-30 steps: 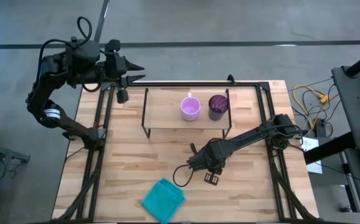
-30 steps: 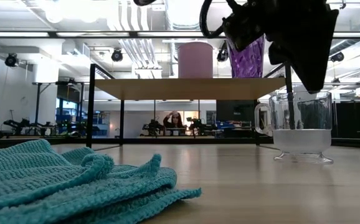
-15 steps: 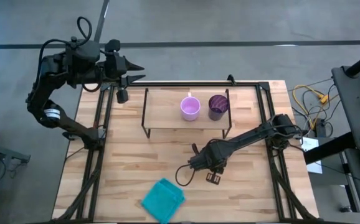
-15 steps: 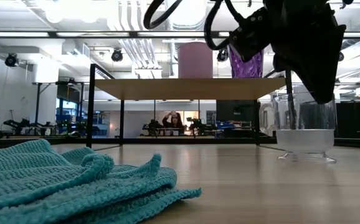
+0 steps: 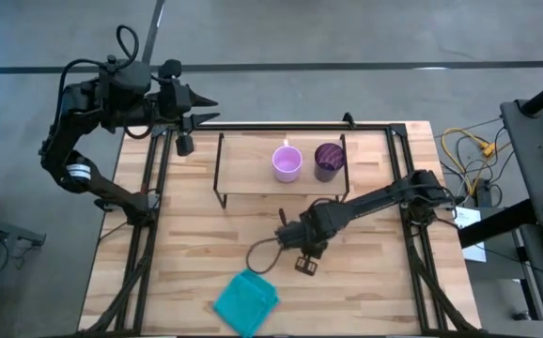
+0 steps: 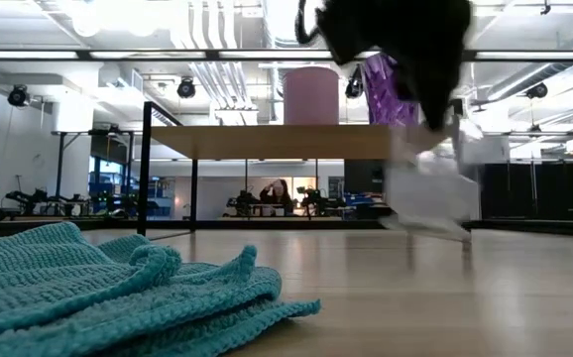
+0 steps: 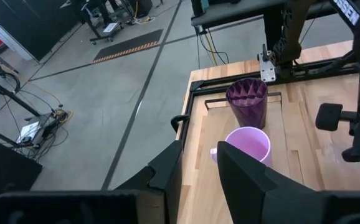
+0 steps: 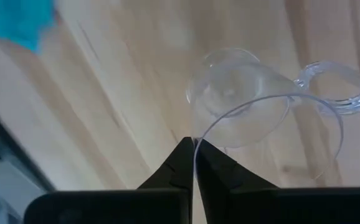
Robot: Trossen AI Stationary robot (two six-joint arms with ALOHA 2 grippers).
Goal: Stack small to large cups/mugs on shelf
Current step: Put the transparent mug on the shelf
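Observation:
The clear glass cup (image 8: 264, 118) hangs tilted under my right gripper (image 8: 195, 144), which is shut on it over the table's middle, in front of the shelf (image 5: 243, 174); the low view shows the cup (image 6: 430, 188) blurred, off the table. The pink-lilac mug (image 5: 287, 163) and the dark purple tumbler (image 5: 328, 160) stand side by side on the shelf's plank. My left gripper (image 7: 200, 171) waits open above the table's far left corner. My right gripper pinches the glass cup's rim (image 8: 206, 138), on the side away from the handle (image 8: 336, 87), one finger inside and one outside the wall. The fingers come from above, slanting down. The cup is lifted clear of the table and hangs tilted below them.
A teal cloth (image 5: 246, 300) lies crumpled near the table's near edge, left of the right gripper. A black outer frame (image 5: 149, 225) runs along the table's sides. Bare wood lies between shelf and cloth. A cable loop (image 5: 262, 253) hangs beside the right gripper.
My right gripper has risen and shifted toward the table's left, and has closed on the glass cup. The cup, which stood upright on the table a second ago, is now lifted clear and tilted.

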